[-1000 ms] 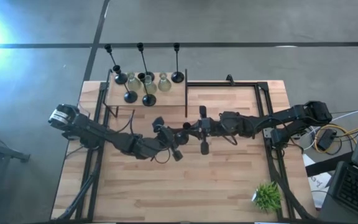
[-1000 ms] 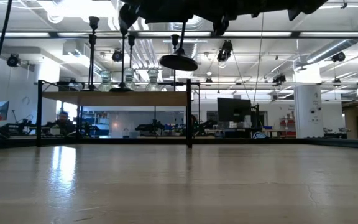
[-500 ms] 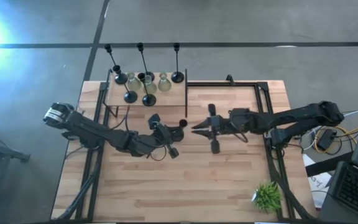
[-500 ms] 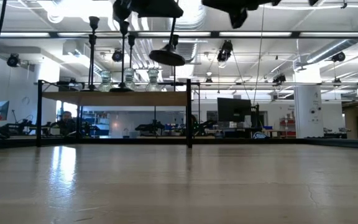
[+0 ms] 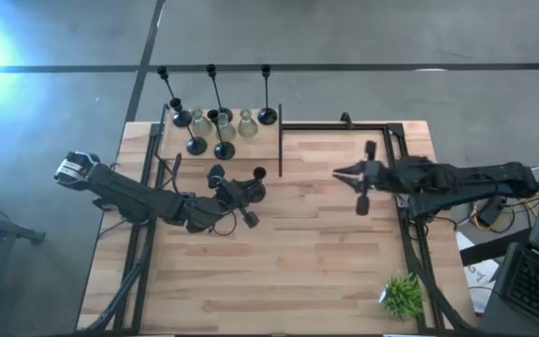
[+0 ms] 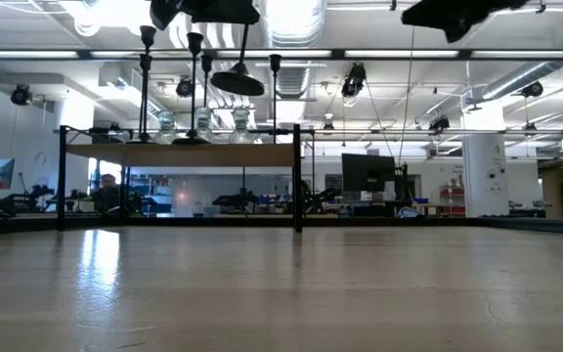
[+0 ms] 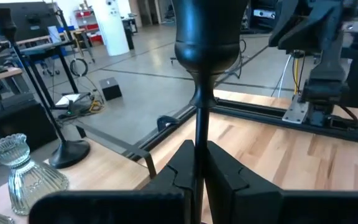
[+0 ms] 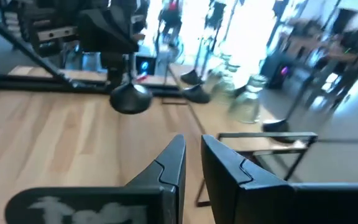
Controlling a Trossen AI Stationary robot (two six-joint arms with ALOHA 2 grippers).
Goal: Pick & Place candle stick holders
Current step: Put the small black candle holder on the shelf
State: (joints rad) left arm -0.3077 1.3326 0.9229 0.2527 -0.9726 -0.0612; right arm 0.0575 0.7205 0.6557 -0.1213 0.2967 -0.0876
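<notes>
Over the wooden table (image 5: 298, 271), just in front of the raised shelf (image 5: 251, 150) bearing the other candle stick holders (image 5: 215, 124), the left gripper (image 7: 197, 163) is clamping a black holder (image 7: 204, 74) by its stem in mid-air, while the right gripper (image 8: 192, 163), farther right, is hovering slightly parted and empty.

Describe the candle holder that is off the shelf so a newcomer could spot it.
Start at the raised shelf at the table's far-left corner. Just in front of it, the left claw is shut on a black candle holder, gripped by its thin stem. It alone hangs in the air.
</notes>
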